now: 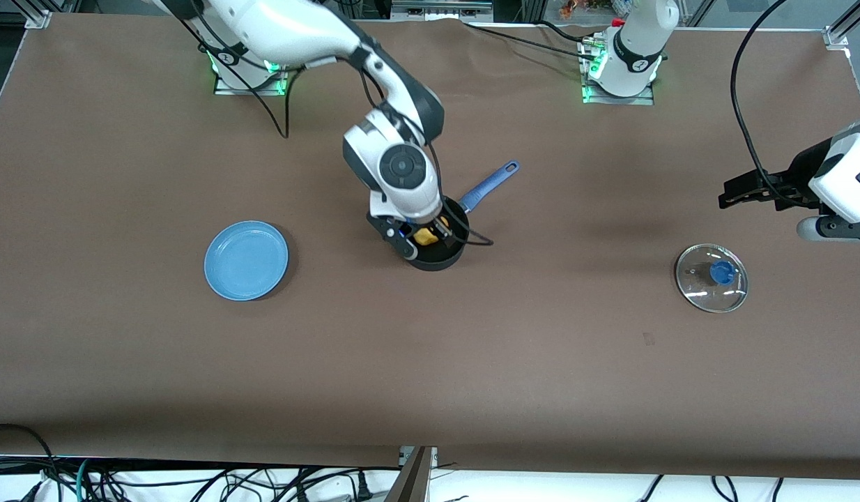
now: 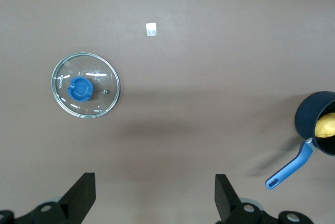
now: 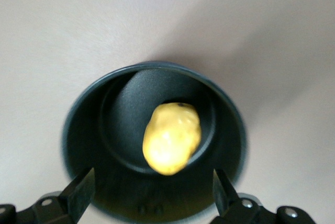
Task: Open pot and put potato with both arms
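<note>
The black pot (image 1: 444, 259) with its blue handle (image 1: 489, 185) stands mid-table with no lid on. The yellow potato (image 1: 425, 236) lies inside it, also seen in the right wrist view (image 3: 171, 137) and the left wrist view (image 2: 327, 125). My right gripper (image 1: 424, 240) hangs open just over the pot (image 3: 125, 103), its fingers (image 3: 81, 192) clear of the potato. The glass lid (image 1: 711, 277) with its blue knob lies flat on the table toward the left arm's end. My left gripper (image 1: 728, 196) is open and empty, up over the table beside the lid (image 2: 86, 85).
A flat blue plate (image 1: 246, 260) lies toward the right arm's end of the table. A small white tag (image 2: 151, 29) lies on the cloth near the lid. Cables hang along the table edge nearest the front camera.
</note>
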Robot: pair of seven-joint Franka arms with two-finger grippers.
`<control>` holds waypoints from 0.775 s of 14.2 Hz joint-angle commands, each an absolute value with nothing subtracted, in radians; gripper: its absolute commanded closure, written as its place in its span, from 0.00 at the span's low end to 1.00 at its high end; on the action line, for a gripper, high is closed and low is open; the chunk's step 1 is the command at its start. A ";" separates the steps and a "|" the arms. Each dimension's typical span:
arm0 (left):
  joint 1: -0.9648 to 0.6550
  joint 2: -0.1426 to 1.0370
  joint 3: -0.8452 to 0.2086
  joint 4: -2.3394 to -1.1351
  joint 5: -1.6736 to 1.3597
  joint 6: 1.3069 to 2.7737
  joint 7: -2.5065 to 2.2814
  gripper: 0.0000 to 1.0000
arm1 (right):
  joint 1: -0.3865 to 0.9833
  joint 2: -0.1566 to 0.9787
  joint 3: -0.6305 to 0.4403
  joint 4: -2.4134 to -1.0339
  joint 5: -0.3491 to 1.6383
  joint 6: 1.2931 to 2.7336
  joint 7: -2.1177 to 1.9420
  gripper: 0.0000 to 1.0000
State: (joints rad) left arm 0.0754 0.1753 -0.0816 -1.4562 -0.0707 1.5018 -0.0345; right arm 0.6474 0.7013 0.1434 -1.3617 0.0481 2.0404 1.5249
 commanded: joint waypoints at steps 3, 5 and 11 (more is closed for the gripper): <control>0.077 0.176 -0.087 -1.442 -0.051 1.486 -0.038 0.00 | 0.563 0.510 0.133 -1.387 0.031 1.856 1.384 0.00; 0.077 0.176 -0.087 -1.443 -0.051 1.486 -0.038 0.00 | 0.526 0.451 0.086 -1.387 0.032 1.777 1.217 0.00; 0.072 0.176 -0.087 -1.442 -0.052 1.486 -0.038 0.00 | 0.483 0.316 -0.248 -1.387 0.044 1.488 0.552 0.00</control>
State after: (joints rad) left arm 0.0742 0.1756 -0.0822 -1.4562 -0.0707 1.5015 -0.0345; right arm 0.4975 0.3616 -0.1935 -1.3616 0.0383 1.5360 0.7109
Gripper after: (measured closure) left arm 0.000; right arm 0.000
